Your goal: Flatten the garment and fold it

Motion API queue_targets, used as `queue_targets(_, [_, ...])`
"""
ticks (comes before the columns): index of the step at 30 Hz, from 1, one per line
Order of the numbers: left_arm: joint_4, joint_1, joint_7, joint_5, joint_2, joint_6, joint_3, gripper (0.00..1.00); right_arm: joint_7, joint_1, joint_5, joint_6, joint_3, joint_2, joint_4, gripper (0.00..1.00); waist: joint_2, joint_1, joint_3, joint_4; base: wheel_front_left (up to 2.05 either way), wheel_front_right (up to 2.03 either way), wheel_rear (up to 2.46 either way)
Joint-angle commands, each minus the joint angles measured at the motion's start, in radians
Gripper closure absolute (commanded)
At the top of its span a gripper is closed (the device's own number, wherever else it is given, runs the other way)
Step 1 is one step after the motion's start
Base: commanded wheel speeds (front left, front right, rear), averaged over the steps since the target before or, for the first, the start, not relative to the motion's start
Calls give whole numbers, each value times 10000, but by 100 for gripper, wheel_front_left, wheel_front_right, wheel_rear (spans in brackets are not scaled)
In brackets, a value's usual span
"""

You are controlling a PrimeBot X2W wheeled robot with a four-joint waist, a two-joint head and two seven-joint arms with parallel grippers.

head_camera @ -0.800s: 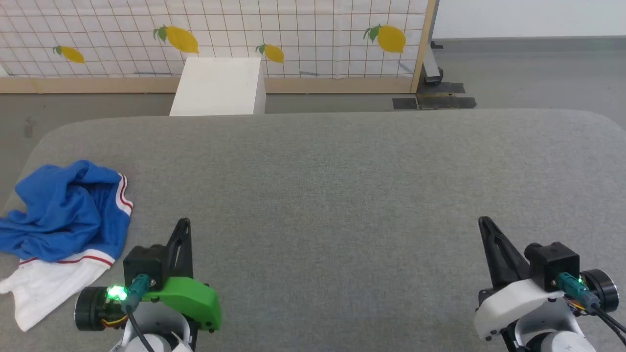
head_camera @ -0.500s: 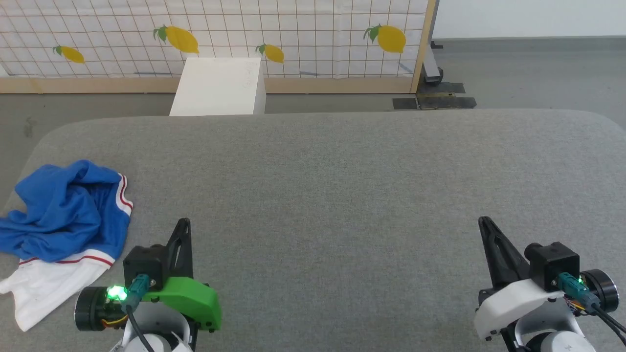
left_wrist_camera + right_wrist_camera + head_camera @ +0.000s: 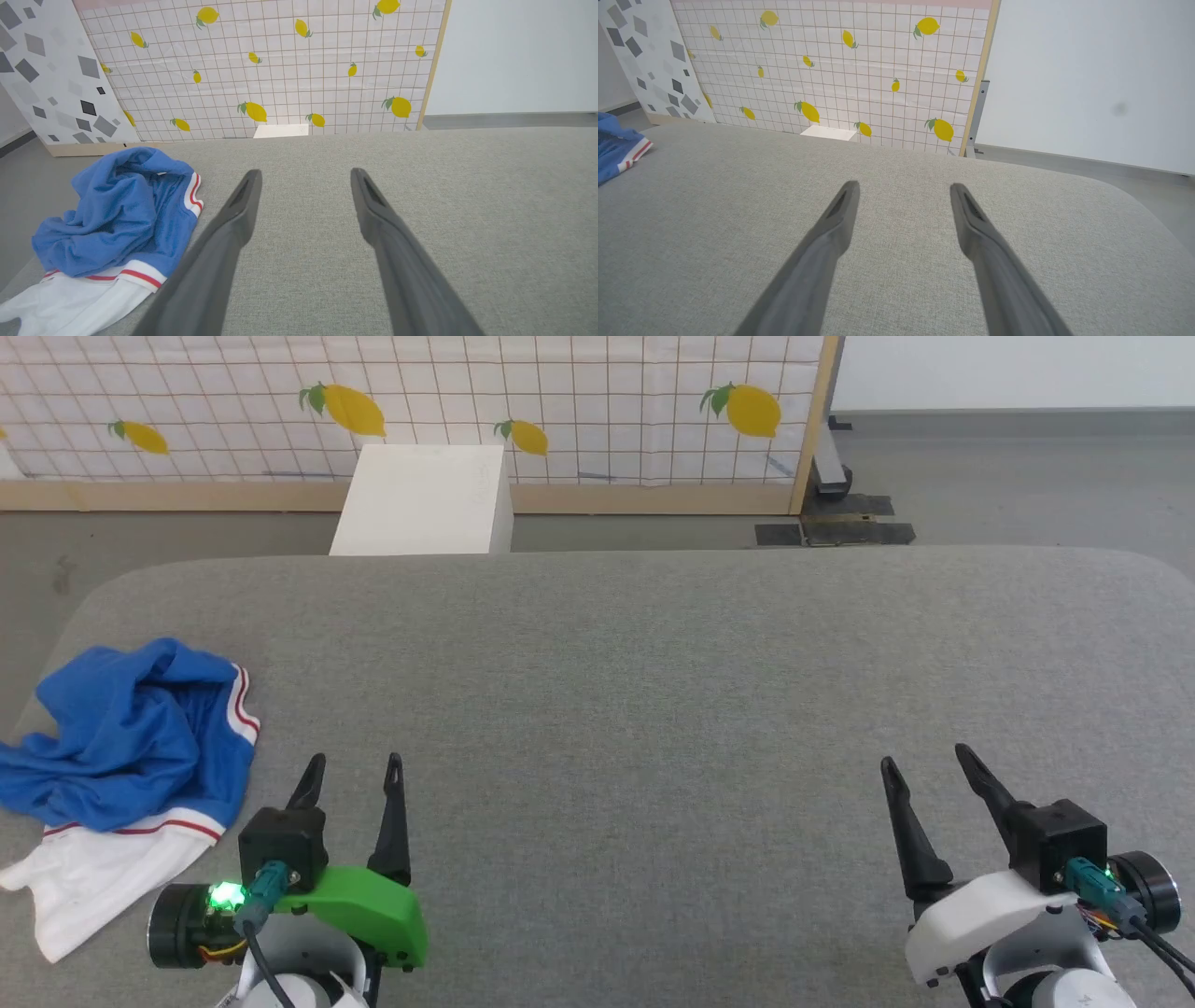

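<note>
1 crumpled garment, just left of spread left pincer, apart

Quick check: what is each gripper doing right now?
Left gripper: open, holding nothing.
Right gripper: open, holding nothing.

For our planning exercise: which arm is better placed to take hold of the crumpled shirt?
Left, probably. The shirt lies bunched at the left edge of the surface, close beside the open left gripper; the right gripper, also open, sits far across it.
</note>
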Motion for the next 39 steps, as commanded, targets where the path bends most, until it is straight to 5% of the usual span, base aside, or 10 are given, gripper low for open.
queue_targets(1, [46,-24,-103,-65,-3,128,-3,0,-79,-20,88,-1,7,2,41,0,-1,0,1,58,0,0,0])
queue_targets(39, [43,433,-828,-662,139,923,93,0,-654,-229,623,-6,424,10,476,0,-1,0,-31,1954,0,0,0])
